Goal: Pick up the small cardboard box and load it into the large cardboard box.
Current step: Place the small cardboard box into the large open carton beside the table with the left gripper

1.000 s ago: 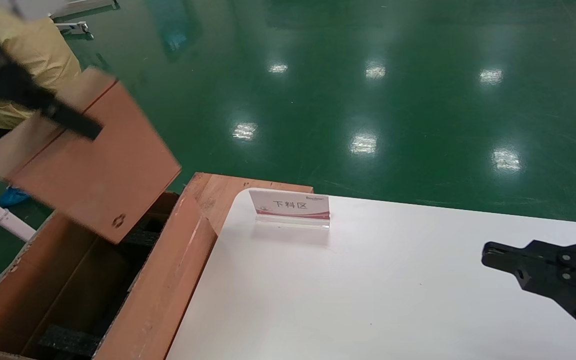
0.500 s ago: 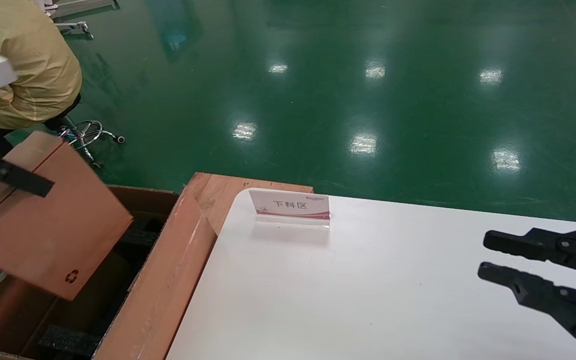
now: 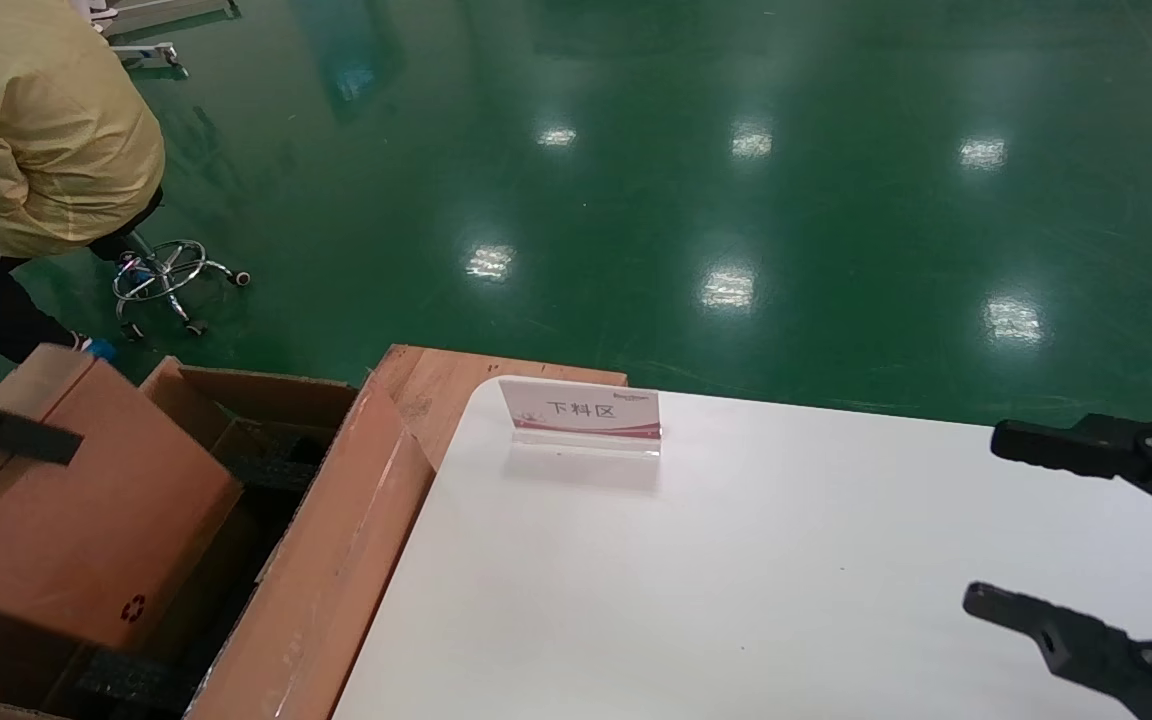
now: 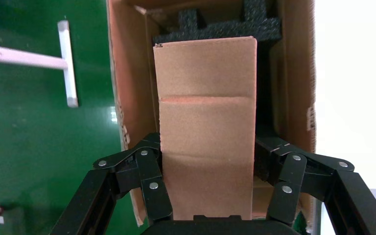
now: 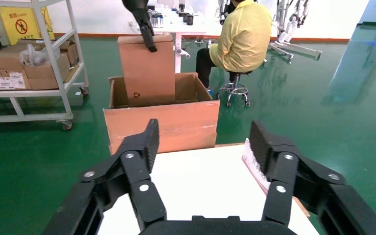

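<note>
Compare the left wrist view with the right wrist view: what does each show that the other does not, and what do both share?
Only the left wrist view shows the black foam blocks inside the large cardboard box and the left gripper clamping the small cardboard box on both sides. Only the right wrist view shows the open right gripper over the white table, a seated person in yellow and a shelf cart. Both show the small box lowered partway into the large one.

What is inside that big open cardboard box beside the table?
Black foam blocks line the large cardboard box. The left gripper holds the small cardboard box partly lowered into it. That box hides most of the floor beneath, so anything else there cannot be seen.
</note>
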Robot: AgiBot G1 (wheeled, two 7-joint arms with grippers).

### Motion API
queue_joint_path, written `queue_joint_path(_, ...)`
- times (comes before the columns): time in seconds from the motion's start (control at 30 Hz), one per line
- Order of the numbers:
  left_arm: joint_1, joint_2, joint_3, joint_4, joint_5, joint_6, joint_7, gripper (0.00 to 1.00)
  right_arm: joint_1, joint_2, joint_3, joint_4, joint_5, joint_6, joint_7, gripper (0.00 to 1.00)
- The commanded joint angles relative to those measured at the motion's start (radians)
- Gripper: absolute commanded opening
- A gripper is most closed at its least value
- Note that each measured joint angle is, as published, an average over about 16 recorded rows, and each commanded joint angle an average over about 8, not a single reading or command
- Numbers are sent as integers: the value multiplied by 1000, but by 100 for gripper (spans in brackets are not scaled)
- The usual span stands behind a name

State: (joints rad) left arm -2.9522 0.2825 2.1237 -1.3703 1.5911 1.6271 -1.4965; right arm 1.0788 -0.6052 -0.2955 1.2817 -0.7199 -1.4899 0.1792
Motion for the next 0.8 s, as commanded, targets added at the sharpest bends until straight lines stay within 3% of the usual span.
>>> queue_joint_path(0.03,0,-28,-1,-6,14,3,5,0,0,0,0,0,0,0,0,100)
queue_joint_path(0.3,102,-63,-29,38,38,-53,45,0,0,0,-1,0,0,0,0,100)
queue_joint_path(0.8,152,-98,-21,33,108,-63,63,0,0,1,-1,0,1,1,-1,100)
